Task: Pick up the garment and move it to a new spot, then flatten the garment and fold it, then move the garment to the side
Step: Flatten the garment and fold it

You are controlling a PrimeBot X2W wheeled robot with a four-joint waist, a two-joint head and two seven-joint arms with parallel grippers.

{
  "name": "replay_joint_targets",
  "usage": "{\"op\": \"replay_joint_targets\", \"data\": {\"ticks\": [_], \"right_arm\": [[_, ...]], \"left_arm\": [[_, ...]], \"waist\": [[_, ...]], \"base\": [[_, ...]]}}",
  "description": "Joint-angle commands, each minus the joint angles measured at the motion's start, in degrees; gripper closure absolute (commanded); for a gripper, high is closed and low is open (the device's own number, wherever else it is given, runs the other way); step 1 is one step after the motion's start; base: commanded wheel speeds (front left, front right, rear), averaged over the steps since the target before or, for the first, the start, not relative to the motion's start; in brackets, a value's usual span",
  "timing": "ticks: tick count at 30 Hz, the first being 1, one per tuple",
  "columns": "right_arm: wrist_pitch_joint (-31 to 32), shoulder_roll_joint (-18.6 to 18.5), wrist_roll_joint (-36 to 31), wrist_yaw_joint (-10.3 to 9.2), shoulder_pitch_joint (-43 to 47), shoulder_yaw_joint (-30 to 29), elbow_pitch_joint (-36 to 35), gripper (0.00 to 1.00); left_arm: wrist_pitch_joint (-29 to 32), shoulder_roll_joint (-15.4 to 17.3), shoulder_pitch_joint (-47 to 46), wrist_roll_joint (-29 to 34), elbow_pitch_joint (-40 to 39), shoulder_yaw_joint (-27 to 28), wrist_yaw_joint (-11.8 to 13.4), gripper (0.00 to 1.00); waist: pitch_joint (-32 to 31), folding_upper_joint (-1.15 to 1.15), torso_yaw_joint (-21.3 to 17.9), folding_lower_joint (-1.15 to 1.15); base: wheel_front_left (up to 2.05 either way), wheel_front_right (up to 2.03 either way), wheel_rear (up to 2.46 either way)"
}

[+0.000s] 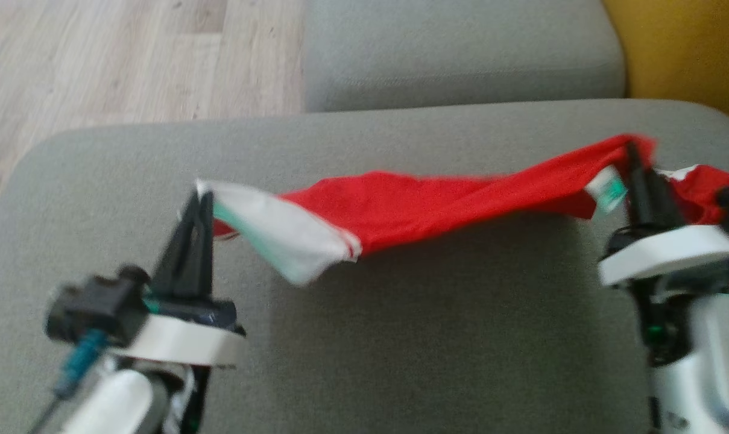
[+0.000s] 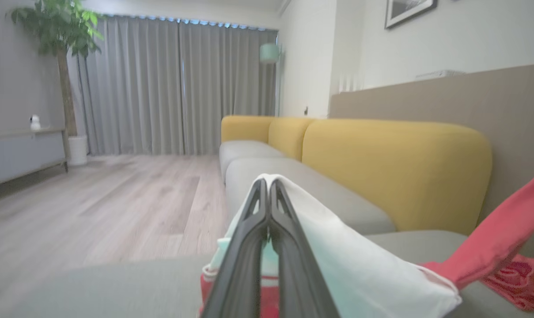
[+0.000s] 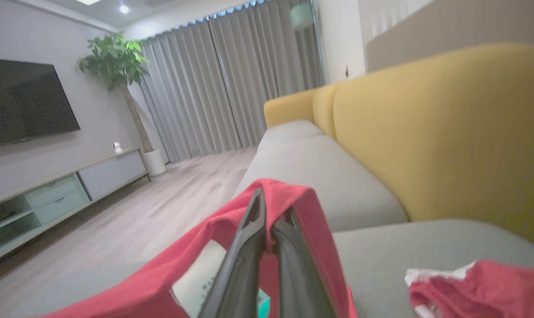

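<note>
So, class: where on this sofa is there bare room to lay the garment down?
Free: the grey seat cushion on the robot's side of the stretched garment, and the strip behind it up to the far cushion. Crowded: the right edge, where red cloth bunches near the yellow backrest.
</note>
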Motion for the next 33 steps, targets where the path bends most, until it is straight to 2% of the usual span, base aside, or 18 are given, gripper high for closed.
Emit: {"op": "replay_joint_targets", "data": {"ticks": [1, 5, 6, 9, 12, 15, 19, 23, 27, 28, 30, 33], "right_arm": [[1.7, -0.9, 0.6, 0.37, -0.5, 0.2, -7.3, 1.00], [7.2, -0.9, -0.4, 0.37, 1.3, -2.3, -23.0, 1.00], [7.2, -0.9, -0.4, 0.37, 1.3, -2.3, -23.0, 1.00], [11.4, -1.1, -1.4, 0.37, 1.3, -3.7, -31.9, 1.00], [15.1, -1.7, -1.9, 0.37, 0.2, -4.8, -36.4, 1.00], [17.4, -2.3, -2.2, 0.37, -1.8, -5.0, -36.4, 1.00], [19.2, -3.1, -1.9, 0.37, -6.0, -3.8, -32.0, 1.00], [19.9, -3.8, -2.3, 0.37, -13.6, -2.4, -23.8, 1.00], [19.4, -4.9, -3.6, 0.37, -24.3, -0.3, -12.9, 1.00], [18.8, -5.7, -5.2, 0.37, -30.3, 0.9, -6.9, 1.00], [18.2, -5.7, -6.9, 0.37, -36.7, 1.7, -0.6, 1.00], [16.2, -5.3, -10.8, 0.37, -46.9, 2.2, 8.8, 1.00]], "left_arm": [[1.3, 3.0, -5.6, 1.2, -5.3, 3.8, 0.6, 1.00], [6.4, 8.2, -10.4, 3.8, -13.9, 5.8, 0.6, 1.00], [6.4, 8.2, -10.4, 3.8, -13.9, 5.8, 0.6, 1.00], [10.6, 11.4, -15.1, 5.1, -18.5, 7.1, -0.3, 1.00], [14.5, 13.5, -20.0, 5.7, -20.3, 7.6, -1.8, 1.00], [16.7, 13.2, -24.5, 4.9, -18.5, 7.1, -3.6, 1.00], [17.3, 11.5, -30.8, 3.7, -11.8, 5.8, -6.8, 1.00], [16.6, 8.9, -39.2, 3.3, -3.3, 5.2, -10.1, 1.00], [14.7, 6.7, -50.3, 5.3, 6.3, 4.7, -13.3, 1.00], [13.2, 5.3, -56.1, 6.8, 11.5, 4.2, -14.6, 1.00], [11.3, 3.8, -61.7, 8.1, 17.0, 4.2, -15.4, 1.00], [8.3, 1.0, -68.9, 9.8, 24.2, 4.3, -15.1, 1.00]], "waist": [[-1.3, 0.00, -0.8, 0.01], [-2.0, 0.00, -1.5, 0.01], [-2.0, 0.00, -1.5, 0.01], [-1.9, 0.00, -1.8, 0.01], [-0.9, 0.00, -2.0, 0.01], [0.8, 0.00, -1.8, 0.01], [4.8, 0.00, -1.7, 0.01], [10.5, 0.00, -1.8, 0.01], [14.9, 0.00, -1.8, 0.01], [16.5, 0.00, -1.5, 0.01], [17.9, 0.00, -1.5, 0.01], [20.0, 0.00, -1.0, 0.01]], "base": [[0.00, 0.00, 0.00], [0.00, 0.00, 0.00], [0.00, 0.00, 0.00], [0.00, 0.00, 0.00], [0.00, 0.00, 0.00], [0.00, 0.00, 0.00], [0.00, 0.00, 0.00], [0.00, 0.00, 0.00], [0.00, 0.00, 0.00], [0.00, 0.00, 0.00], [0.00, 0.00, 0.00], [0.00, 0.00, 0.00]]}}
